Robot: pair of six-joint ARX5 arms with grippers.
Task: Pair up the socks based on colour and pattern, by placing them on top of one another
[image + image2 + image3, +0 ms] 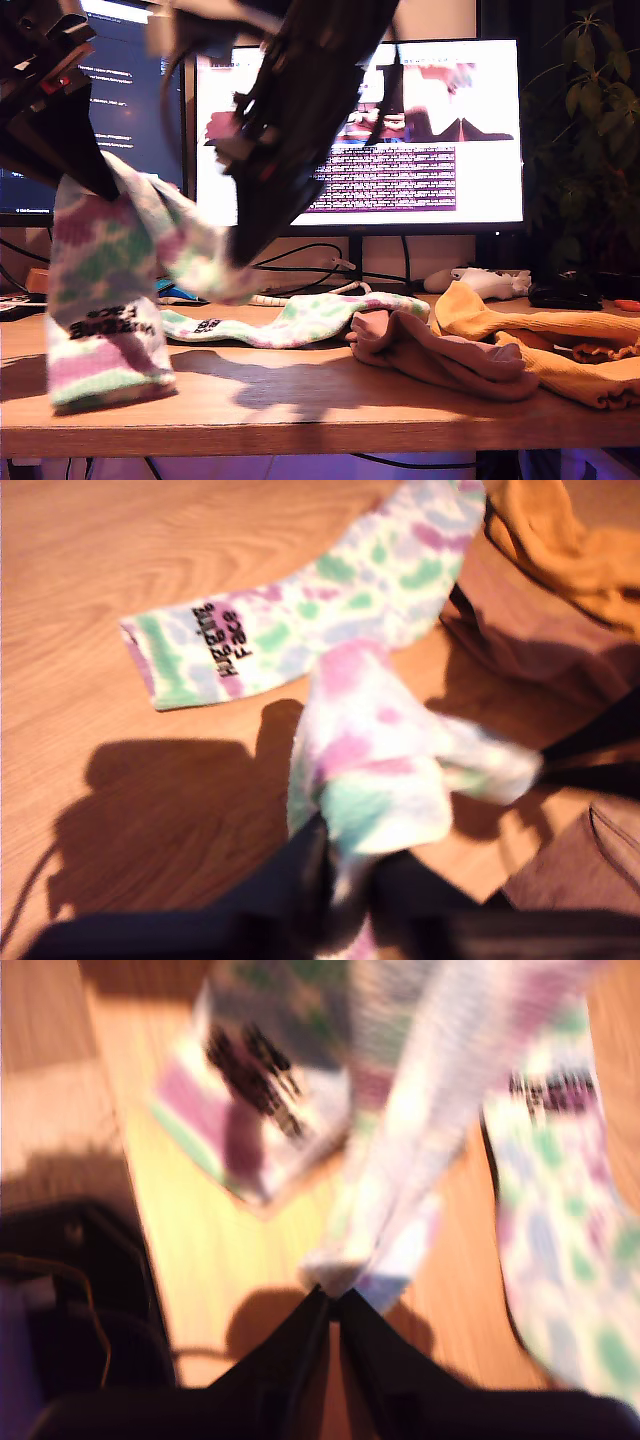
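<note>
Both arms are carrying one tie-dye sock (105, 290) above the counter (300, 400), so the step in hand looks like pairing the two tie-dye socks. My first gripper (345, 865) has its jaws closed on a bunched part of that sock, and my second gripper (332, 1295) has its jaws pinched shut on another part of it. In the exterior view the sock hangs at the left, its lettered cuff end brushing or nearly brushing the wood. Its mate, the flat tie-dye sock (300, 318), lies stretched out on the counter just beside it, towards the middle. The next move, as I judge it, calls for drawing the held sock across over its mate, lowering it so the two line up end to end, and letting go only once it rests flat; the fabric is limp and may fold. Towards the exterior view's right lie the pink-brown socks (440, 355) and the mustard socks (545, 340), heaped and touching, not yet sorted. Behind the wooden counter stand a lit monitor (400, 130), a second screen (125, 100), cables and a leafy plant (585, 120).
</note>
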